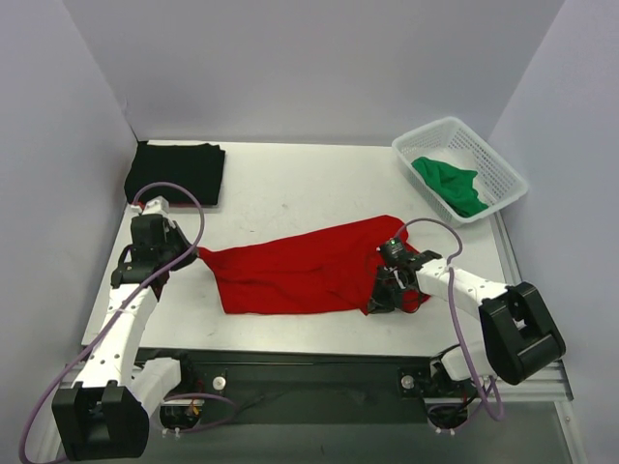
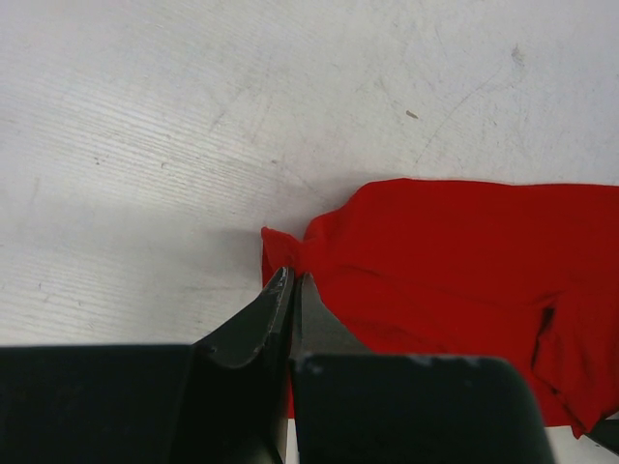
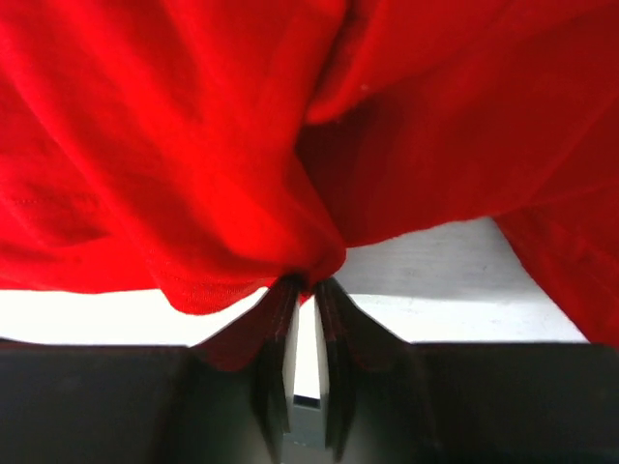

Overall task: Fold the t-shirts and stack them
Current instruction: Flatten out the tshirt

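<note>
Left gripper (image 1: pixel 196 253) pinches red t-shirt (image 1: pixel 300 266) left corner, right gripper (image 1: pixel 389 290) at its right end. Shirt rumpled, mid-table. Black t-shirt (image 1: pixel 176 172) folded far-left. Green t-shirt (image 1: pixel 453 184) in white basket (image 1: pixel 505 166).
Left wrist: fingertips (image 2: pixel 276 295) pressed together on corner.
Right wrist: jaws nipping bunched red cloth.

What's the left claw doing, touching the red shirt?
Touching. The left wrist view shows the left gripper shut on the red t-shirt, its corner pinched between the fingertips.

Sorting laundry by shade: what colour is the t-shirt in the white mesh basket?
Green cloth t-shirt; top external view.
</note>
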